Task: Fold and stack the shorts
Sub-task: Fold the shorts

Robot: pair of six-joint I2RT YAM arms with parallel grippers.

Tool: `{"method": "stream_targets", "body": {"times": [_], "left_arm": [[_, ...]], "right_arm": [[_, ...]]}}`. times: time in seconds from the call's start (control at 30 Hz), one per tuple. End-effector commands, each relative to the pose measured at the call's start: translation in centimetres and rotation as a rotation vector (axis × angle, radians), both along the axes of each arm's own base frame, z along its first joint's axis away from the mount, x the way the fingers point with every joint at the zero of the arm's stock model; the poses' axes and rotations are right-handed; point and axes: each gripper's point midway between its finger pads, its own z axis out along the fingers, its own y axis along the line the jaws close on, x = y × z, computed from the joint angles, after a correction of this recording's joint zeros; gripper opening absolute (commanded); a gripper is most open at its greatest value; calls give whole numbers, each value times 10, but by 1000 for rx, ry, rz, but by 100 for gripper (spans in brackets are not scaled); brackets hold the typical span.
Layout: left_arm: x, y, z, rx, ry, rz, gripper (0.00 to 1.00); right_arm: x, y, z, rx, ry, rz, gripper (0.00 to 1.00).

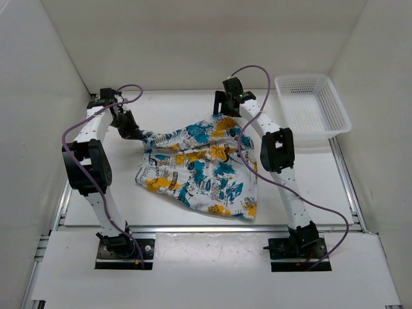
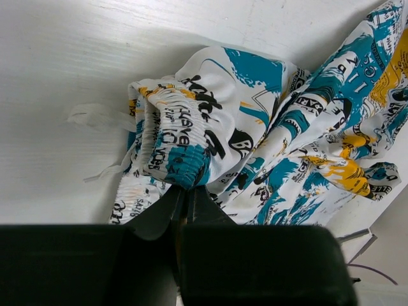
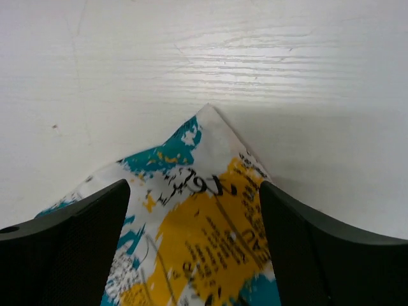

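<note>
The printed shorts [image 1: 199, 166] lie spread on the white table, between the two arms. My left gripper [image 1: 132, 132] is shut on the shorts' gathered waistband at their far left corner; the left wrist view shows the waistband [image 2: 185, 143] bunched at the closed fingertips, its white drawstring [image 2: 95, 118] trailing on the table. My right gripper [image 1: 225, 109] is open over the shorts' far right corner. In the right wrist view that pointed corner [image 3: 207, 191] lies between the two spread fingers [image 3: 70, 245], flat on the table.
A white plastic mesh basket [image 1: 312, 106] stands at the far right of the table. White walls enclose the table on three sides. A metal rail [image 1: 206, 227] runs along the near edge by the arm bases.
</note>
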Motion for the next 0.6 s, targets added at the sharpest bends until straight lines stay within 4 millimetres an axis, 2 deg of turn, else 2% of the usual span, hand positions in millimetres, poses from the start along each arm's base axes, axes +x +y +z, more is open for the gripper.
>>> {"method": "stream_targets", "body": {"times": [0.0, 0.03, 0.07, 0.1, 0.13, 0.2, 0.27, 0.3, 0.33, 0.43, 0.5, 0.53, 0.57], "left_arm": [[6, -5, 13, -8, -43, -19, 10], [6, -9, 13, -8, -43, -30, 10], [6, -9, 13, -8, -43, -30, 10], [6, -8, 17, 1, -53, -26, 10], [4, -8, 14, 0, -42, -26, 10], [1, -7, 13, 8, -40, -23, 10], [-1, -7, 10, 7, -31, -23, 10], [-1, -7, 10, 7, -31, -23, 10], [1, -7, 11, 8, -40, -23, 10], [1, -7, 11, 8, -40, -23, 10], [3, -7, 14, 9, -50, -23, 10], [4, -7, 14, 9, -50, -23, 10], [4, -7, 14, 9, -50, -23, 10]], "right_arm": [[12, 7, -8, 111, 22, 29, 88], [18, 9, -5, 141, 6, 43, 90], [20, 11, -8, 151, 9, 32, 90], [21, 11, -19, 147, 21, 31, 90], [22, 13, -20, 155, 21, 38, 90], [20, 10, -28, 141, 36, 30, 85], [19, 7, -30, 124, 42, 16, 75], [15, 5, -39, 115, 66, 14, 72], [19, 6, -30, 117, 43, 23, 71], [21, 2, -28, 96, 34, 16, 69], [21, 4, -34, 95, 37, 31, 69], [20, 10, -30, 116, 37, 66, 69], [18, 14, -35, 131, 48, 83, 69]]}}
